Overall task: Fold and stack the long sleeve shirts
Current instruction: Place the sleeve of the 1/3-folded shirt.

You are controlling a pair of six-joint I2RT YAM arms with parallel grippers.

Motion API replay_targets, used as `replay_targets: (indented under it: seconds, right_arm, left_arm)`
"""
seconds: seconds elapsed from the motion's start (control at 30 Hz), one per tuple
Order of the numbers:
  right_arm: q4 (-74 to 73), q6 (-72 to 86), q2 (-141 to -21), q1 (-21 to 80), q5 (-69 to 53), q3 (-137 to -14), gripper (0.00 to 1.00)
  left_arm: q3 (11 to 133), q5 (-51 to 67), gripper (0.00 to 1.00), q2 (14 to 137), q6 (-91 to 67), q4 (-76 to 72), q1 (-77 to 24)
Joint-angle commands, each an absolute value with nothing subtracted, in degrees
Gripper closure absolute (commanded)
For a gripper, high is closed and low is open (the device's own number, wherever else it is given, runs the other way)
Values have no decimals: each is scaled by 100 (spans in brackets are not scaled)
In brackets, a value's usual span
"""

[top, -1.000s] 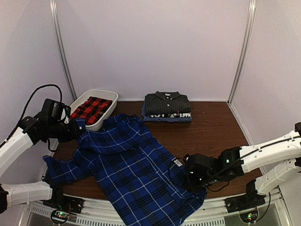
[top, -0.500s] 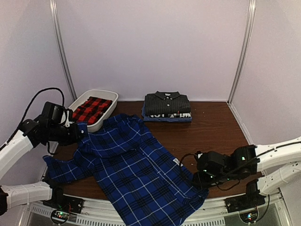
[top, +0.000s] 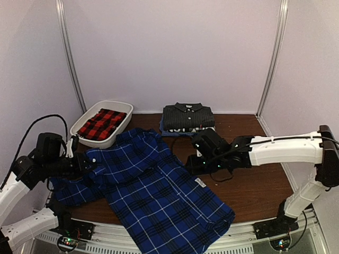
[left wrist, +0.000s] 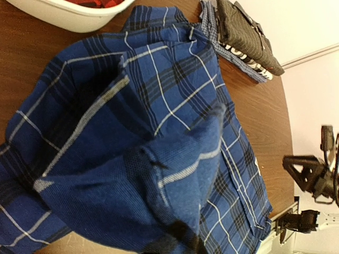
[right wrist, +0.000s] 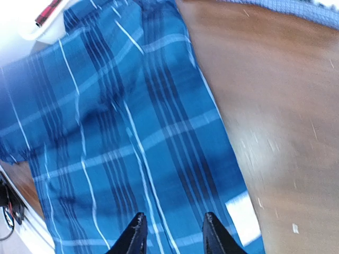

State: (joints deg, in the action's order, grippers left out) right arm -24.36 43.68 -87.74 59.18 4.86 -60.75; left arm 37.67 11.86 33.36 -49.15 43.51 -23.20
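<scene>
Blue-and-black plaid shirt (top: pixel 153 196) lies spread on the near worktop (top: pixel 249 174), left shoulder pinched in the closed left jaws, while the open, empty right jaws have left its near hem for its far right edge, probably to regrip for folding.

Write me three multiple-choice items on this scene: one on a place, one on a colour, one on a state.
1. Where is the red plaid shirt?
A. spread at the table's near edge
B. in the white tub
C. draped over an arm

2. What colour is the top shirt of the folded stack?
A. dark charcoal
B. yellow
C. white

3. How is the right gripper?
A. shut on the tub's rim
B. shut on the red shirt
C. open, holding nothing

Key:
1 B, it lies inside the tub at the back left.
2 A, its collar and front are dark.
3 C, its wrist view shows the fingers apart with nothing between.
</scene>
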Motion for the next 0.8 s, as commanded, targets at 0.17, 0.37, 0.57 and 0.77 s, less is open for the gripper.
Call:
replay_targets:
  seconds: [0.17, 0.37, 0.57, 0.77]
  right_arm:
    - [-1069, 3277, -10981, 5314, 18, -8285, 66]
    - [-806, 3090, -12412, 5070, -573, -9601, 69]
    - [-613, 3196, -13596, 4890, -1023, -10643, 69]
    - [-681, 3326, -14345, 4835, -1236, -11370, 70]
  left_arm:
    - [3874, 2129, 100, 2778, -5434, 4243, -2383]
    - [4075, 2536, 100, 2846, -5288, 4307, -2382]
    - [4129, 2876, 100, 2831, -5168, 4307, -2382]
    - [4127, 3066, 100, 2844, -5080, 4298, -2382]
